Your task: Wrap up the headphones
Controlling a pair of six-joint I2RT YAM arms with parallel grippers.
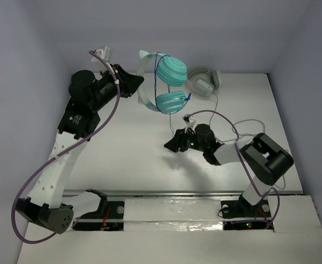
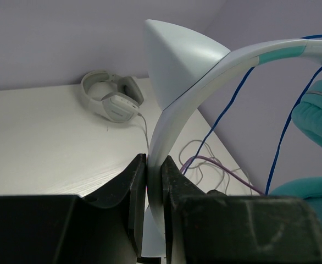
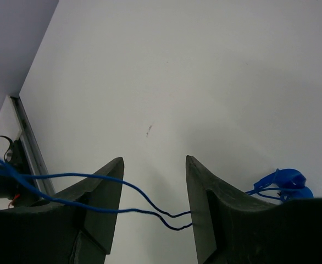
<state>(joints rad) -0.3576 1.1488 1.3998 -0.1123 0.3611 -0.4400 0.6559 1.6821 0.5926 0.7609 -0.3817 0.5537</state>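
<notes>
The headphones (image 1: 169,82) hang in the air at the back, with teal ear cups and a pale headband (image 1: 144,82). My left gripper (image 1: 134,83) is shut on the headband (image 2: 172,115), which sits pinched between my fingers in the left wrist view, gripper (image 2: 154,165). A teal ear cup (image 2: 317,118) shows at the right edge. The thin blue cable (image 1: 172,118) drops from the cups to my right gripper (image 1: 171,144). That gripper (image 3: 154,165) is open above the table. Two strands of blue cable (image 3: 144,201) cross the gap between its fingers. A blue cable bundle (image 3: 282,181) lies to the right.
The larger grey-white headphones (image 1: 204,81) lie on the table at the back right, also in the left wrist view (image 2: 111,99). Their grey cable (image 1: 227,118) loops across the table near my right arm. White walls close in the table at the back and sides.
</notes>
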